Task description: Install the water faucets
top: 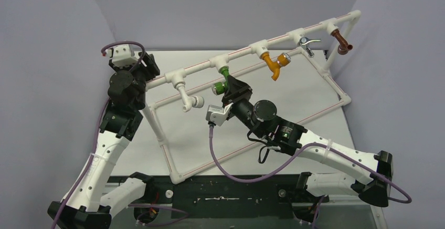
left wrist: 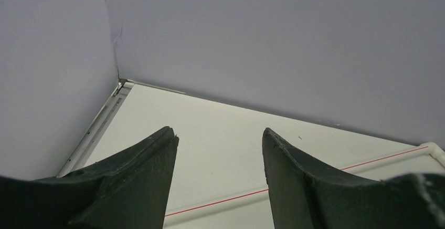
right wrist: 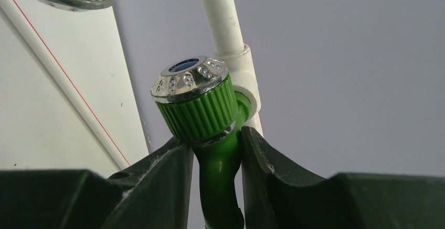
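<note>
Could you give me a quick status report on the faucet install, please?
Right gripper shut on green tap at pipe tee. Left gripper open, empty. Nothing blocking.

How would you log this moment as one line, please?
right gripper: shut on green tap | green tap: at white tee | left gripper: open, empty | phase: installing

Even soft light, faint shadows, perhaps slight wrist-view blur
</note>
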